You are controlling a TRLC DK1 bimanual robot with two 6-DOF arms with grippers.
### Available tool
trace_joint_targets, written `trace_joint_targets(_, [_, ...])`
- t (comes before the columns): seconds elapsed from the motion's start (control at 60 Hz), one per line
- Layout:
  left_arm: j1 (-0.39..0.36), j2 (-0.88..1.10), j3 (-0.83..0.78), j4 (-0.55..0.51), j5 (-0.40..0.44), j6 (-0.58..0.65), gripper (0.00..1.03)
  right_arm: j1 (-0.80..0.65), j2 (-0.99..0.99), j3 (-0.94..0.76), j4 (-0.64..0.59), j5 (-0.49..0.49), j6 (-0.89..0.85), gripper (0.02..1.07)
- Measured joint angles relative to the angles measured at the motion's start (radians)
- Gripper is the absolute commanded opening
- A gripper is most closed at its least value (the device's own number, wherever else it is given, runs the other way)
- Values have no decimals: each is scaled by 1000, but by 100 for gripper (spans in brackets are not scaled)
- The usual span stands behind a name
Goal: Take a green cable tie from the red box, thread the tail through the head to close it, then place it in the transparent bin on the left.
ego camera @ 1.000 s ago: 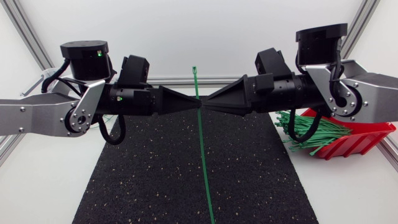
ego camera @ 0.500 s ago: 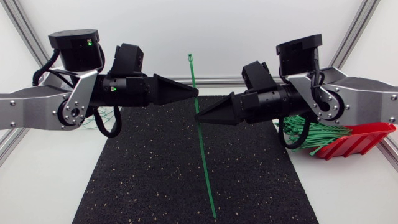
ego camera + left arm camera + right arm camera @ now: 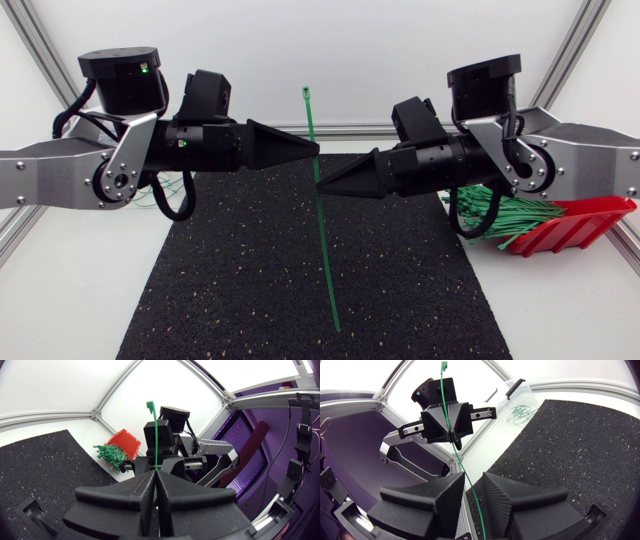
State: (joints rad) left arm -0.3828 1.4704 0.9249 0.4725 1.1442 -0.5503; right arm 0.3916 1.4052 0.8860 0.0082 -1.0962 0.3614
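left gripper (image 3: 312,150) clamped shut on the green tie (image 3: 325,250), upright over the mat (image 3: 220,290) | right gripper (image 3: 320,187) has let go and slid lower, jaws apart around it | not threaded yet, probably regripping toward the tail

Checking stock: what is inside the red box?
Green cable ties, spilling over the red box rim. The right arm covers its back; the floor under them is hidden.

I record a white counter (image 3: 60,300) with a black speckled mat (image 3: 250,280) at its middle. A red box (image 3: 585,225) of green cable ties (image 3: 520,215) stands right of the mat, and a transparent bin (image 3: 517,395) left.
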Motion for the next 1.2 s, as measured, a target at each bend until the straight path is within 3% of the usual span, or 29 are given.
trace_joint_targets(0.283, [-23,2,0,0,0,0,4,0,-23,0,4,1,0,32])
trace_joint_targets(0.55, [-28,3,0,0,0,0,4,0,-54,0,27,14,0,8])
trace_joint_targets(0.95, [-31,9,0,0,-4,0,5,6,-72,-5,28,29,0,8])
trace_joint_targets(1.0, [-31,9,0,0,-4,0,12,6,-72,-5,25,31,0,8])
trace_joint_targets(1.067, [-31,9,0,0,-4,0,34,6,-73,-5,25,35,0,8])
trace_joint_targets(1.2, [-30,9,0,0,-4,0,51,6,-76,-6,25,45,0,8])
